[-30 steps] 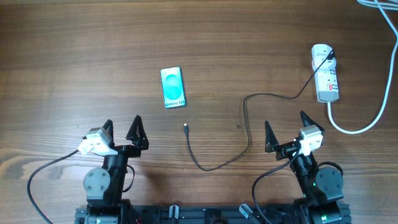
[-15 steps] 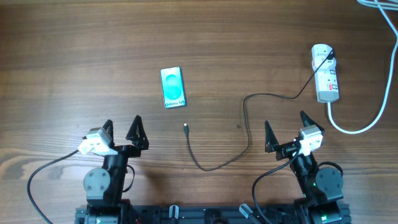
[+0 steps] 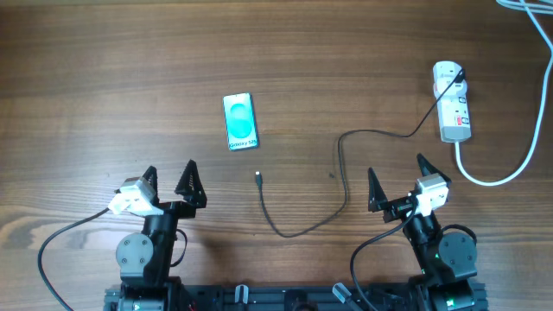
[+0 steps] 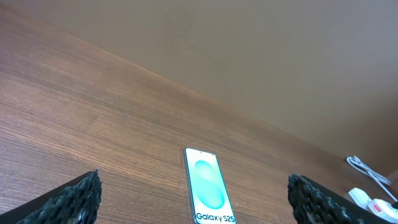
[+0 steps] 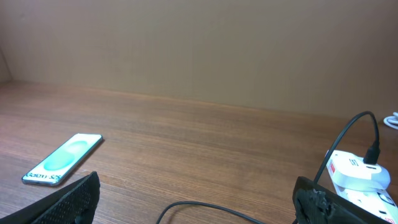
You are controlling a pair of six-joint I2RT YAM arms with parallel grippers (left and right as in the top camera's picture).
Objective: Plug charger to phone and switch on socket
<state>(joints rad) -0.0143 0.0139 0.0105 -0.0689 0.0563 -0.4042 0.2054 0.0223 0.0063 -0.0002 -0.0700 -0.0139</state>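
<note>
**Stock of my worktop, with task standing**

- **Left tool**: mine, at the near edge, left side. Jaws spread as wide as they go, nothing between them. Touches nothing.
- **Right tool**: mine, at the near edge, right side. Jaws likewise at full spread and empty.
- **Phone**: lies flat, screen up and lit teal, left of centre. It is ahead of my left tool and well apart from both tools. Its lettered bottom edge faces the near side, and nothing is plugged into it.
- **Charger**: a thin black cable, loose on the wood. Its connector lies free, near the phone's bottom edge but not touching it. From there the cable loops toward the near edge, climbs past my right tool and runs to the socket.
- **Socket**: a white strip at the far right, well apart from the phone. A black plug sits in its far end, and a white cord trails off right. I cannot tell whether its switch is on or off.

**Standing, as I judge it:** only the plug in the socket looks done. Left to do: take up the connector, seat it in the phone, press the socket's switch. I reckon the task is at its very start.
</note>
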